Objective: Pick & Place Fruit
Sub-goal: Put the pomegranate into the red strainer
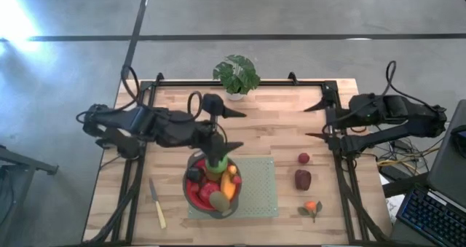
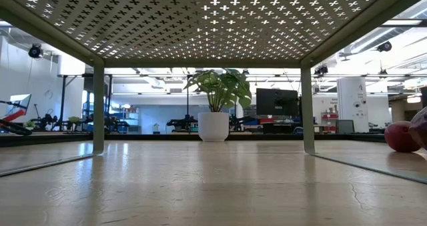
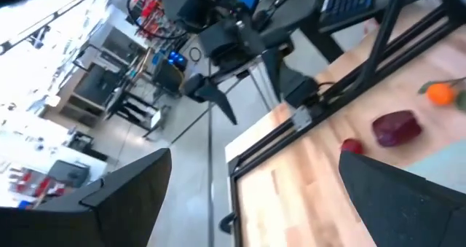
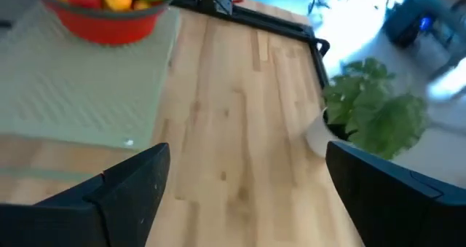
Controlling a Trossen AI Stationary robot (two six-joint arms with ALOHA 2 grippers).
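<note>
A red bowl stands on a green mat and holds several fruit pieces: a green ball, an orange elongated piece and red and brown ones. Three pieces lie on the wood to the right of the mat: a small red one, a dark-red lump and a tiny orange one with leaves. My left gripper is open above the bowl's far rim, with nothing between its fingers. My right gripper is open near the table's right edge, beyond the small red piece.
A leafy potted plant stands at the far edge, mid-table. A pale-handled knife lies left of the bowl, near the front. A black frame borders the table. In the low view a perforated cover spans overhead, and a red fruit shows at the right.
</note>
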